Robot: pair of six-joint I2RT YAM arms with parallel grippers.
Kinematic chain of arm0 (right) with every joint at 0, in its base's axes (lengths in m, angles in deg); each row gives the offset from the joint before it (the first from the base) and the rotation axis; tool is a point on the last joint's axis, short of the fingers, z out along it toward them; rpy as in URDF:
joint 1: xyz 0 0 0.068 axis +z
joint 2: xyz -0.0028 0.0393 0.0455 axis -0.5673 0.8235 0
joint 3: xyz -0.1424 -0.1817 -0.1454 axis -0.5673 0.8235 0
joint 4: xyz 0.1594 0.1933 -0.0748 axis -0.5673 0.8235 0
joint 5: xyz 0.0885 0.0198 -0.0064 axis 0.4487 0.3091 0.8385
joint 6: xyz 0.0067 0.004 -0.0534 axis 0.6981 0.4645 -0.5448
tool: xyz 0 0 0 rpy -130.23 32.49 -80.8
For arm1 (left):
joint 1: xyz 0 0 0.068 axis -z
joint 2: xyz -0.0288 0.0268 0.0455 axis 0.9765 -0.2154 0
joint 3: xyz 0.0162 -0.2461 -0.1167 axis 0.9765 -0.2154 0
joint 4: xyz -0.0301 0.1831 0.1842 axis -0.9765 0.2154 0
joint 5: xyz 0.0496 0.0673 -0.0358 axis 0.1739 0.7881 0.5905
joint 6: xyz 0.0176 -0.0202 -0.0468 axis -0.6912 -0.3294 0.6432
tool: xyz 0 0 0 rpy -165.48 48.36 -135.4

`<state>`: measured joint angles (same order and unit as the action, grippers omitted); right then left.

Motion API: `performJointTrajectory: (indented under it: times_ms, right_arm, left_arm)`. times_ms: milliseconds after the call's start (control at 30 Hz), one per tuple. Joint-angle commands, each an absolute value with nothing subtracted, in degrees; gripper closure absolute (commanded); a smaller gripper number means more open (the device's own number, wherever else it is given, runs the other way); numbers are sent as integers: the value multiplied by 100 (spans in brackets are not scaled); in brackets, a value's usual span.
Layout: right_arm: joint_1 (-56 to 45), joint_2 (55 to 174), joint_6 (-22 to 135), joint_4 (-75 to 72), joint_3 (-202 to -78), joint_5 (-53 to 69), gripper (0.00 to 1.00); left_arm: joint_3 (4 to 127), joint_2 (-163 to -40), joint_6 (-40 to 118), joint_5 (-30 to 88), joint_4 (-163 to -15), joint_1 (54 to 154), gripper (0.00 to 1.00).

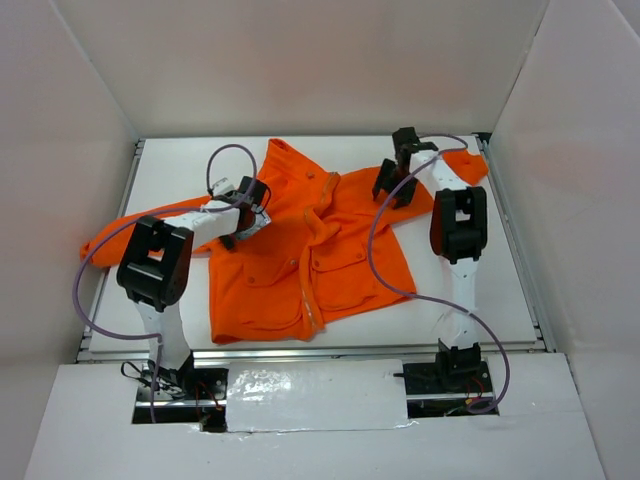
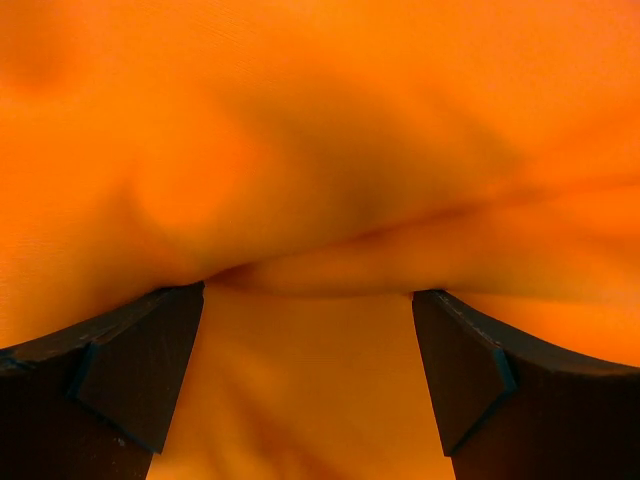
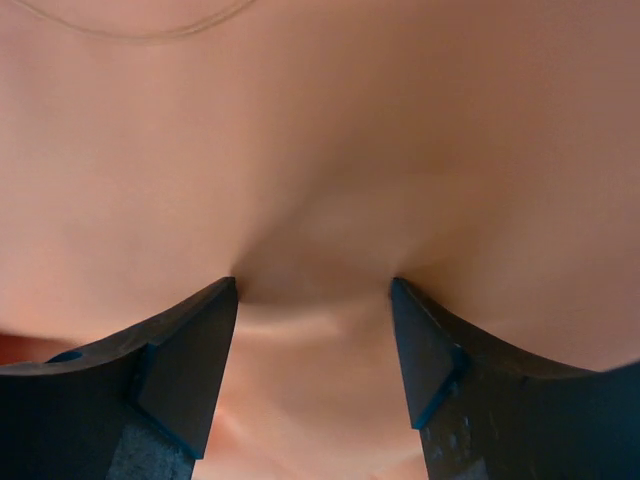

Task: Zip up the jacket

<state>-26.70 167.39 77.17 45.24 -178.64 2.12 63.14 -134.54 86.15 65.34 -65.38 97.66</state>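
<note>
Bright, even light overhead; wrist views blur against the jacket (image 2: 320, 150), right one washed pale.

You can read no words, numbers or signs in any of the views. The jacket (image 1: 350, 235) shows you only plain orange cloth, with no label or brand name on it that can be read.

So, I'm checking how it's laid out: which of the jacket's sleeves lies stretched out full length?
Both: the sleeve on the robot's left lies long and extended toward the left side. The other sleeve, at the far right, also lies stretched out long, partly hidden by the right arm.
</note>
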Motion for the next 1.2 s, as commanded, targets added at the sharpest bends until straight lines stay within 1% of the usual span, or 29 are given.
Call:
performJointTrajectory:
  times_ms: [0,100,200,233,333,400,433,500,567,600,633,700,733,767,800,867,900,967,1000,1033,1067,1100,1167]
  right_arm:
    - [-3315,16490,7586,4809,-17614,728,29]
    - [-3701,16516,7577,4915,-17553,728,27]
    - [-4000,16376,7665,4774,-17220,798,27]
    - [-4044,16341,7700,4800,-17183,537,27]
    - [-4097,16121,7788,4748,-16973,254,27]
    - [-4115,15946,7823,4686,-16875,236,27]
    - [-4115,15893,7875,4730,-16875,35,27]
    - [-4141,15603,7963,4669,-16701,-335,27]
    - [-4220,15234,8051,4493,-16437,-327,26]
    - [-4238,15085,8104,4371,-16349,-266,26]
    - [-4229,14762,8104,4274,-16157,-13,26]
    - [-3942,14330,8008,3837,-15927,304,25]
    - [-3757,13901,7947,3677,-15761,428,23]
    - [-3537,13741,7868,3632,-15794,420,20]
    - [-3030,13504,7702,3727,-15864,368,16]
    - [-2614,13318,7551,3877,-16145,211,11]
    - [-2316,13065,7516,4052,-16207,122,10]
    - [-2095,12643,7489,4010,-15998,43,7]
    - [-1928,12083,7463,3879,-15631,-62,3]
    - [-1883,11765,7454,3808,-15427,-116,1]
    - [-1839,11466,7445,3755,-15234,-160,0]
    - [-1821,10810,7419,3694,-14875,-203,0]
    - [-1795,10165,7366,3859,-14591,-291,0]
  left_arm:
    - [6216,-13196,9122,6792,-5840,9313,1]
    - [6224,-13117,8999,6590,-5752,8952,1]
    - [6303,-13020,8824,6493,-5725,8706,1]
    - [6304,-12994,8710,6406,-5812,8653,1]
    - [6391,-12862,8516,6177,-5936,8582,1]
    - [6409,-12792,8147,5616,-6279,8582,0]
    - [6435,-12678,8077,5475,-6296,8617,0]
    - [6418,-12267,8128,5639,-6113,8661,0]
    - [6252,-11879,8234,5832,-5964,8626,1]
    - [6225,-11477,8252,5825,-5902,8582,1]
    - [6190,-11256,8087,5755,-5936,8582,1]
    - [6058,-10625,7840,5256,-6251,8608,1]
    - [6005,-10403,7473,4949,-6453,8617,1]
    - [5900,-10209,7252,4293,-6899,8643,1]
    - [5882,-9851,7085,4000,-7025,8678,1]
    - [5952,-9393,6680,3472,-7026,8740,1]
    - [5995,-9268,6444,3408,-6904,8758,1]
    - [6250,-9013,6205,3486,-6501,8784,0]
    - [6338,-8769,5943,3661,-6072,8793,1]
    - [6521,-8644,5836,3750,-5825,8793,1]
    - [6628,-8408,5765,4064,-5570,8793,1]
    - [6707,-8293,5660,4659,-5315,8793,1]
    - [6804,-7855,5633,5329,-4769,8784,1]
